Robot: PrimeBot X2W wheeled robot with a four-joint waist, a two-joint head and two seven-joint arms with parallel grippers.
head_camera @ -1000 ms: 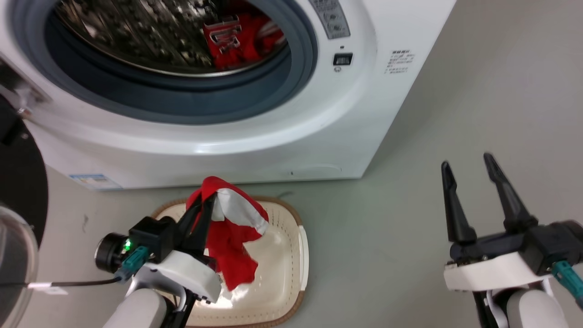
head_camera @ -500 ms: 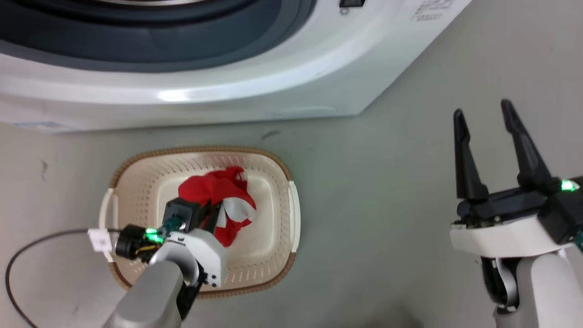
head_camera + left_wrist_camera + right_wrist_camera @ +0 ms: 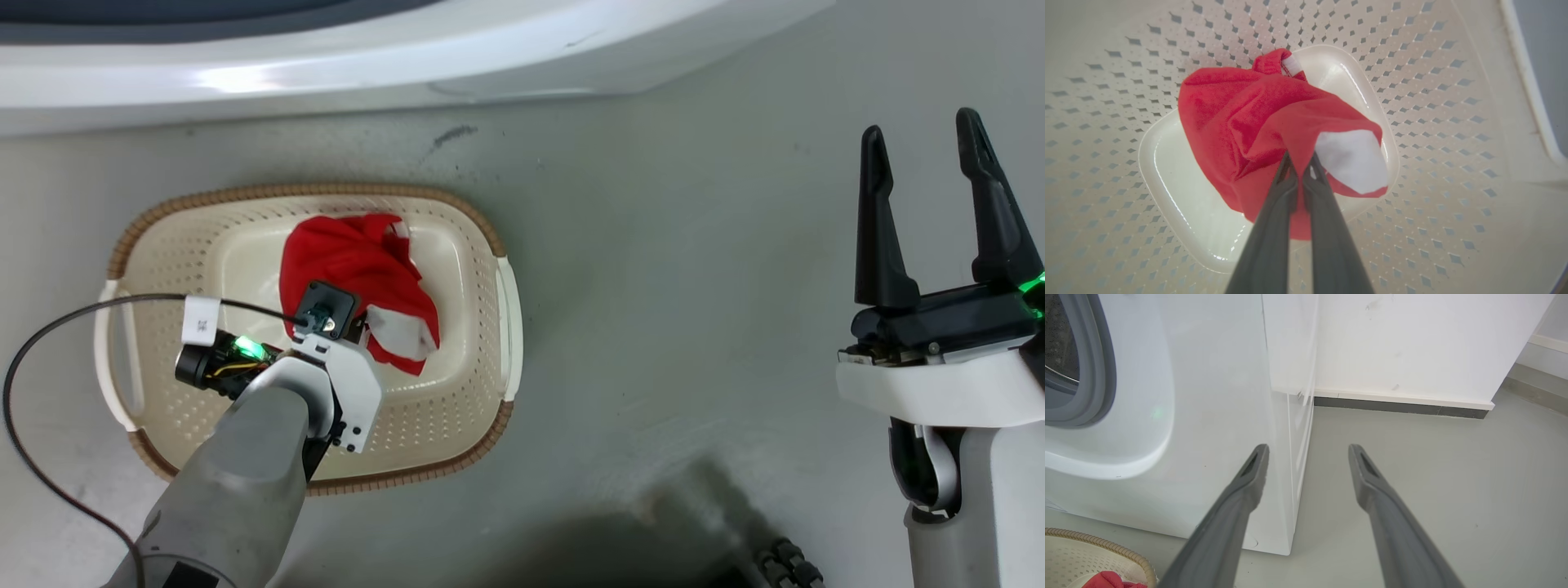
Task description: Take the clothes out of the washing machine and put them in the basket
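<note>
The cream basket [image 3: 490, 237] sits on the floor in front of the washing machine [image 3: 326, 73], whose lower front edge crosses the top of the head view. A red garment with a white patch [image 3: 351, 261] lies bunched on the basket's bottom. The left wrist view looks straight down on it: my left gripper [image 3: 1300, 157] is shut, pinching a fold of the red garment [image 3: 1241, 118] above the basket's smooth bottom. My right gripper [image 3: 922, 135] hovers open and empty over bare floor, well right of the basket. Past its fingers stands the machine's white side [image 3: 1208, 396].
A black cable [image 3: 49, 343] with a white tag loops over the basket's left handle. The right wrist view takes in the basket's rim [image 3: 1106, 545], a white wall with a dark baseboard [image 3: 1400, 406] and grey floor. A dark ribbed part [image 3: 784, 563] sits at the bottom edge.
The head camera has tilted down, so the porthole has almost left the picture. My left gripper has lowered the red garment from above the basket onto its bottom. The right gripper has stayed open.
</note>
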